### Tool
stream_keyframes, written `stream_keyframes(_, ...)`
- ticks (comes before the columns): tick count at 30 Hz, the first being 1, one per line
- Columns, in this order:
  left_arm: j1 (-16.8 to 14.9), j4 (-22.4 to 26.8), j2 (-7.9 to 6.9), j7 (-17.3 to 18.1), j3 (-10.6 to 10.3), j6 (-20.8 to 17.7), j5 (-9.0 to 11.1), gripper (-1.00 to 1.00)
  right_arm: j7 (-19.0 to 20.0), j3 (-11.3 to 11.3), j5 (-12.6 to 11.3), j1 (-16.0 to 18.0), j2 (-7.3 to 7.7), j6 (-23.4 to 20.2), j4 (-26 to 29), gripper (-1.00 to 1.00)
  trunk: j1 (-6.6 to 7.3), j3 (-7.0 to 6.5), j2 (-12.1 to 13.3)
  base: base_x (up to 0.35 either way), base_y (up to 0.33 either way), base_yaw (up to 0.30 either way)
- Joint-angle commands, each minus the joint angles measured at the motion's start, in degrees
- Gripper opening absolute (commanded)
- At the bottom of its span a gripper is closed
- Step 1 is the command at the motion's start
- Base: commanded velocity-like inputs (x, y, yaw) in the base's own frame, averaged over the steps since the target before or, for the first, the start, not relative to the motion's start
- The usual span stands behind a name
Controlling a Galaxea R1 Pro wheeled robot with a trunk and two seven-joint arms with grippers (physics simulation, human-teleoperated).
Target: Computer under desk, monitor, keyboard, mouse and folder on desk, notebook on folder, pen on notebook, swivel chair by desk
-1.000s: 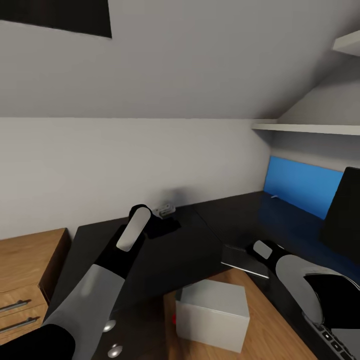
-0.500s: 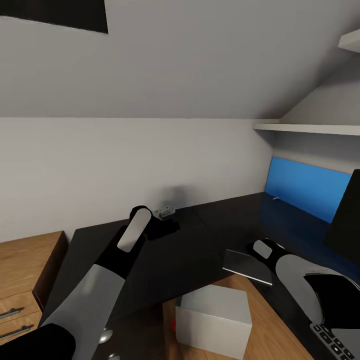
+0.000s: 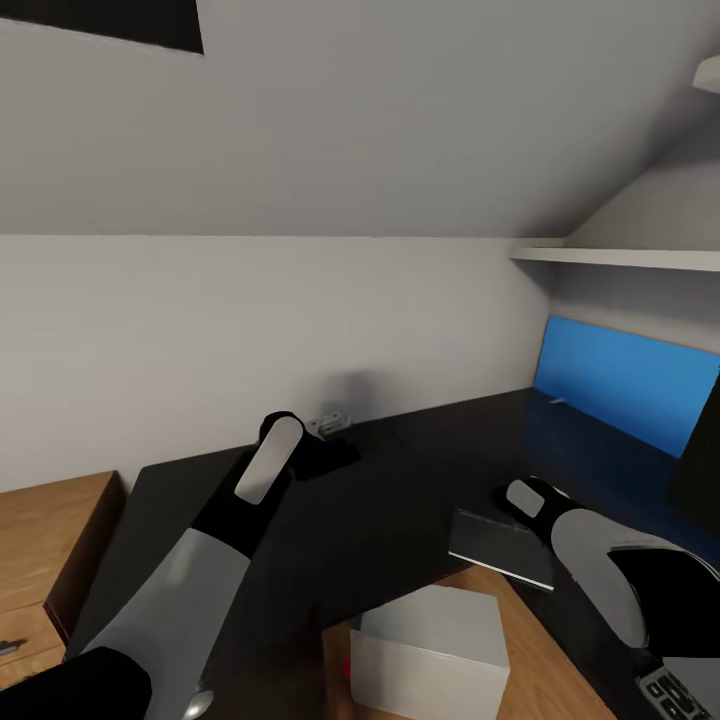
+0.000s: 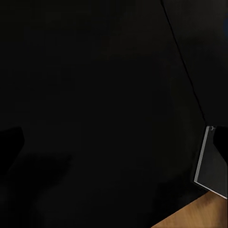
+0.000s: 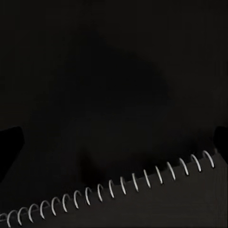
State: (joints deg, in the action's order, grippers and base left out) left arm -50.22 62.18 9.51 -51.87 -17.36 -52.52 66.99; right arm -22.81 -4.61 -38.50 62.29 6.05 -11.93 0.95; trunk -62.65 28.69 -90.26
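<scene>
The glossy black desk (image 3: 400, 500) spans the head view. The dark grey notebook (image 3: 500, 548) lies at the desk's inner corner, overhanging the edge. My right gripper (image 5: 114, 137) is open just above the notebook's (image 5: 156, 199) spiral binding. My left gripper (image 3: 325, 445) hovers over the far side of the desk and is open (image 4: 114, 142), with the notebook (image 4: 211, 164) seen off to one side. The pale computer (image 3: 430, 645) stands on the wooden floor by the desk's edge. The monitor (image 3: 702, 450) and the keyboard (image 3: 680, 692) show at the right edge. A tiny white stick (image 3: 556, 401), seemingly the pen, lies far back.
A light wooden drawer unit (image 3: 50, 540) stands left of the desk. A blue wall panel (image 3: 625, 390) backs the desk's right wing, with a white shelf (image 3: 620, 258) above it under the sloped ceiling.
The whole view has moved closer to the desk, so the monitor slid right and the computer slid down. Both arms keep their pose in the picture.
</scene>
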Motion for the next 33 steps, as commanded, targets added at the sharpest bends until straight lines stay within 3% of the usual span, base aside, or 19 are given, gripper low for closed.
stream_keyframes(1,-0.05,0.04,0.01,-0.60,-0.04,-0.04,0.52,1.00,-0.22,-0.48,-0.26,0.02,0.01,-0.46,0.10,1.00,-0.03,0.07,-0.03,0.303,-0.074,0.000)
stream_keyframes(7,-0.05,0.04,0.04,-0.60,-0.10,-0.04,0.62,1.00,-0.22,-0.48,-0.26,0.02,0.01,-0.46,0.10,1.00,-0.03,0.07,-0.03,0.208,-0.073,0.000)
stream_keyframes(33,-0.05,0.11,0.12,-0.65,-0.39,-0.04,0.60,1.00,-0.56,-0.24,-0.25,0.02,0.34,-1.00,-0.14,1.00,-0.03,0.07,-0.03,0.002,-0.001,0.000)
